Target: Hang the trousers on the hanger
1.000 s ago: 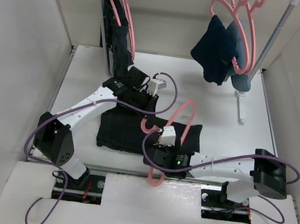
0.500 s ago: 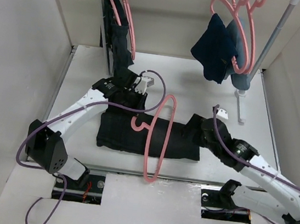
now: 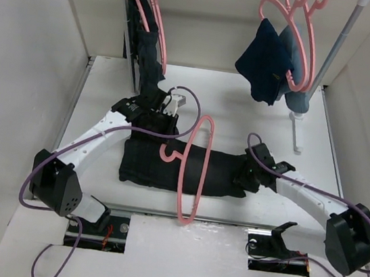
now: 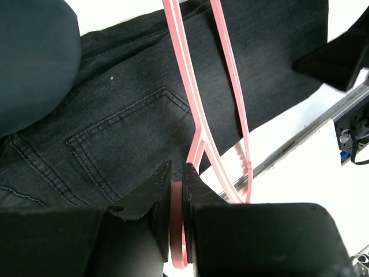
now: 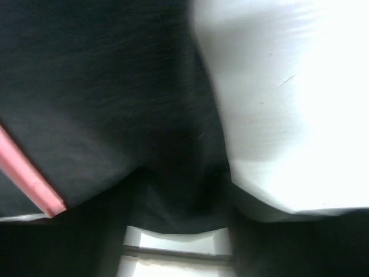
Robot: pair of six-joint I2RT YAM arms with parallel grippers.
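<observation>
Two left fingers (image 4: 153,195) around one hanger (image 4: 192,115)

Black trousers (image 3: 151,165) folded flat; pink hanger (image 3: 207,155) stretched across them, hook leftward.

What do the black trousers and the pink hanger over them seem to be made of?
Black folded trousers: apparently denim, matte, judging by the twill grain and stitched patch pocket. Thin pink hanger: probably plastic, smooth and slightly glossy.

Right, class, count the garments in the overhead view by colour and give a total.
Black: 2 (the trousers lying flat, a hanging pair)
Navy: 1 (navy garment)
Lighter blue: 1 (denim garment)
Total: 4
</observation>
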